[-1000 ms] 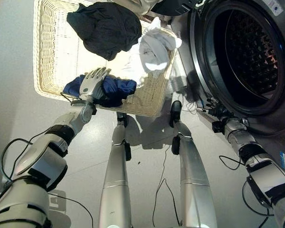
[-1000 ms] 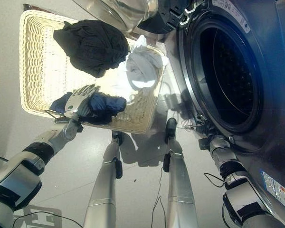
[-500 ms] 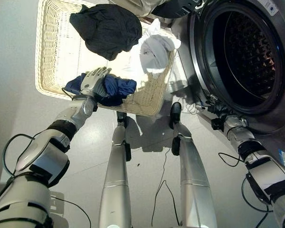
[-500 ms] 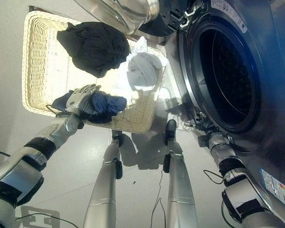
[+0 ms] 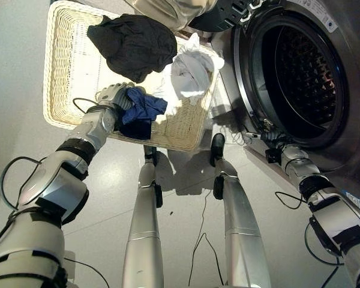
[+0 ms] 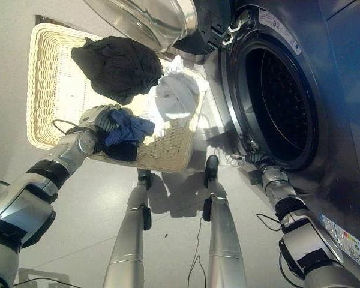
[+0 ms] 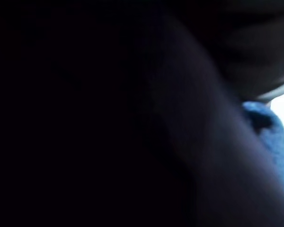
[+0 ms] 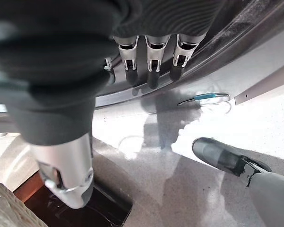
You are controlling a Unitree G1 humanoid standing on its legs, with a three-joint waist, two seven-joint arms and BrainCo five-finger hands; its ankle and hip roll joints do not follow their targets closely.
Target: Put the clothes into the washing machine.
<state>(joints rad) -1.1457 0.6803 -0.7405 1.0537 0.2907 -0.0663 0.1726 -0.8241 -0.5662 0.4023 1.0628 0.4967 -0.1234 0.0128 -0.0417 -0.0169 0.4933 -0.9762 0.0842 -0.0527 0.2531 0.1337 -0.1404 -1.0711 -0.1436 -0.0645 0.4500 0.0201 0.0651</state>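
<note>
A wicker laundry basket [image 5: 59, 78] stands on the floor left of the washing machine, whose round drum opening [image 5: 297, 72] is dark and uncovered. In the basket lie a black garment [image 5: 135, 42] and a white garment [image 5: 189, 69]. My left hand [image 5: 111, 96] is over the basket's near part, fingers curled round a blue garment [image 5: 141, 111] bunched beside it; a patch of that blue cloth [image 7: 270, 127] shows in the left wrist view. My right hand [image 5: 273, 141] hangs by the machine's lower rim with fingers [image 8: 149, 66] straight, holding nothing.
The machine's door [image 6: 150, 21] is swung open above the basket's far right corner. Grey floor [image 5: 18, 138] lies left of and in front of the basket. The steel front of the machine [image 6: 342, 120] runs along the right.
My left hand, earlier lying flat on the blue garment, has curled round it and gathered it up. The right hand has stayed by the machine's rim.
</note>
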